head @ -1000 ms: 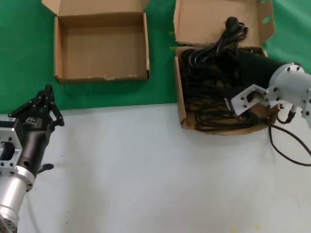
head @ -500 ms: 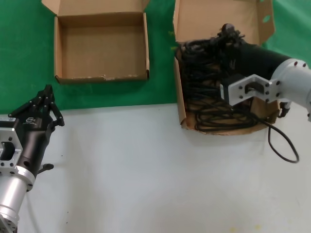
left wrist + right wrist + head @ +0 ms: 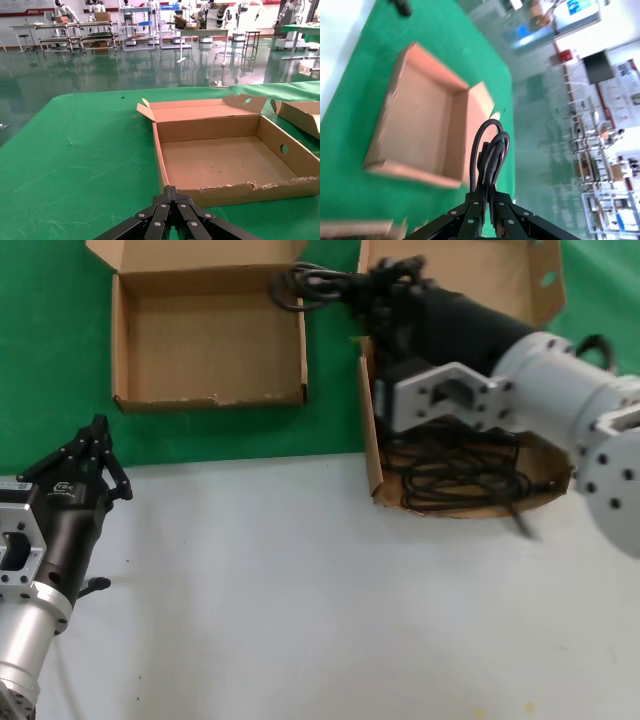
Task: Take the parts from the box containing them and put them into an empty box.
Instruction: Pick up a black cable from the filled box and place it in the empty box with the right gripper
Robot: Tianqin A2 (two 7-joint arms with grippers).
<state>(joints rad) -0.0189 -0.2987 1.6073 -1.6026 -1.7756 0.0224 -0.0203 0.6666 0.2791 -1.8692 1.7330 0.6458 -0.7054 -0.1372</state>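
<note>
Between the two boxes our right gripper (image 3: 372, 288) carries a clamped cord bundle (image 3: 312, 285) toward the empty box (image 3: 125, 340); next we must bring it fully over and release. Our left gripper (image 3: 95, 445) waits closed near the table edge.

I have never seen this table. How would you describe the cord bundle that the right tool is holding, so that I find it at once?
Start at the green cloth, where two brown boxes stand side by side. Between them, above the far-right corner of the smaller box, the right tool holds a looped black power cord in the air. Unlike the other cords lying in the larger box, it hangs clear of both boxes.
</note>
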